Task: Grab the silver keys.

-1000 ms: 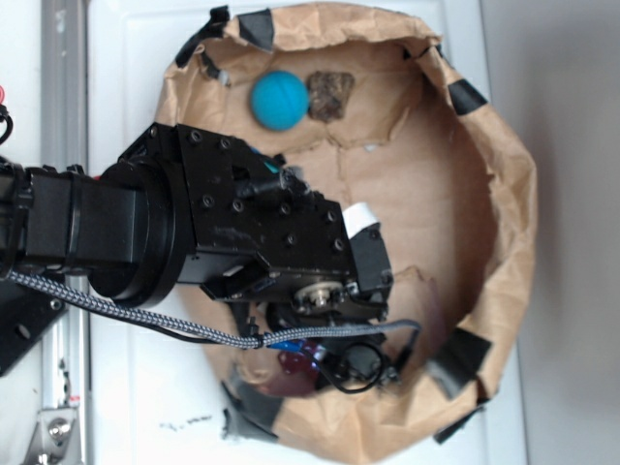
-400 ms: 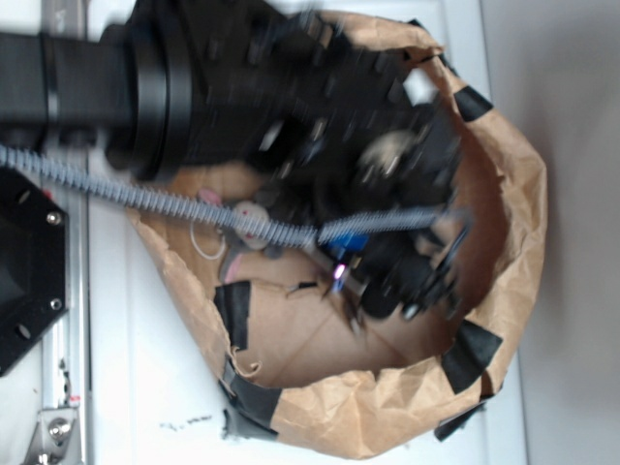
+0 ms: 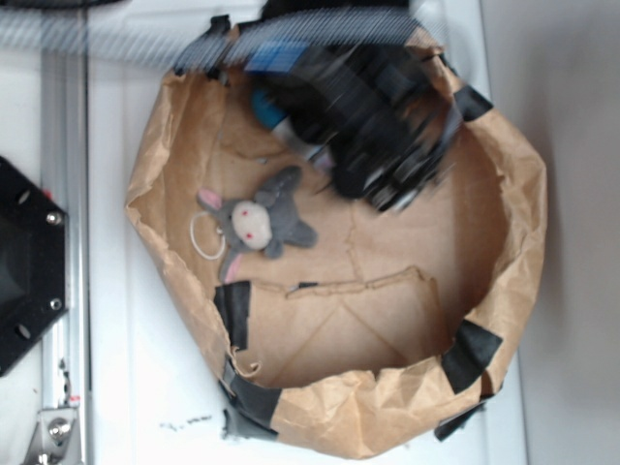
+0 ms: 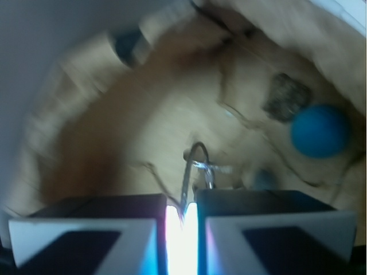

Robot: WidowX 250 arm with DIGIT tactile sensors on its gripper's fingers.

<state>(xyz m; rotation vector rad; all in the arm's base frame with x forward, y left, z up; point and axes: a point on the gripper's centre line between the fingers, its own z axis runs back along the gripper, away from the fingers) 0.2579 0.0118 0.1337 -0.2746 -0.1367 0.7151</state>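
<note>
Honestly, the gripper (image 4: 182,220) looks clamped on the silver keys (image 4: 198,167), whose wire ring pokes up toward 12 o'clock from between the nearly closed jaws.

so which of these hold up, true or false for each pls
1. The fingers are spread wide with nothing between them. False: they are nearly closed, and the wire ring of the silver keys runs into the narrow gap.
2. The blue ball lies right beside a dark brown lump. True.
3. The grey plush animal lies inside the brown paper bag. True.
4. The plush animal sits on top of the blue ball. False: they lie apart.
</note>
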